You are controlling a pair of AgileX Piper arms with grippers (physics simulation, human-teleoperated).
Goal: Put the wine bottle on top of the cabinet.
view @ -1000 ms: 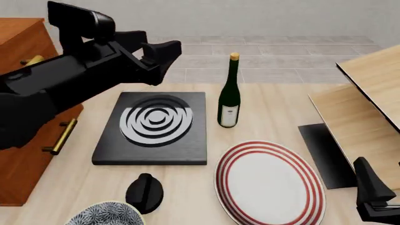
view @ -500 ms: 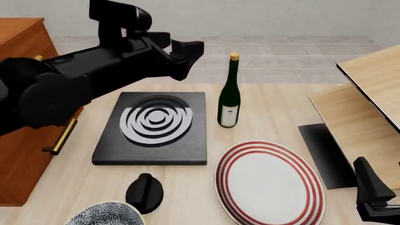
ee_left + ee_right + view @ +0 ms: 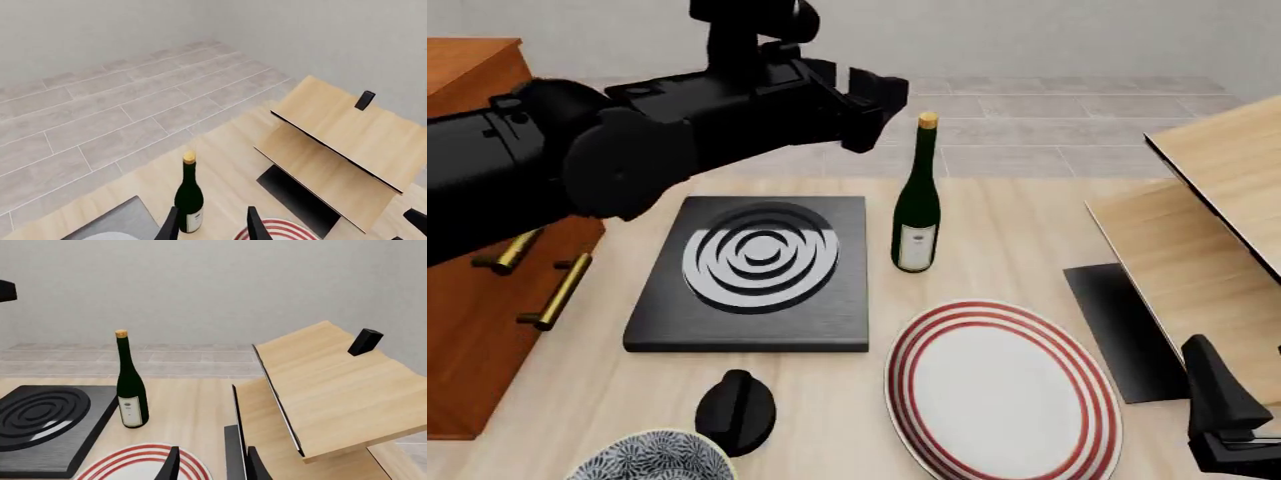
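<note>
The wine bottle (image 3: 917, 200) stands just right of the empty, parted left pincer (image 3: 881, 100).

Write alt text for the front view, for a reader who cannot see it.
The open left gripper hangs just left of the neck of an upright green wine bottle, not touching it. The bottle stands on the table between a black hotplate and pale wood boards, behind a red-ringed plate. The brown cabinet stands at far left.
</note>
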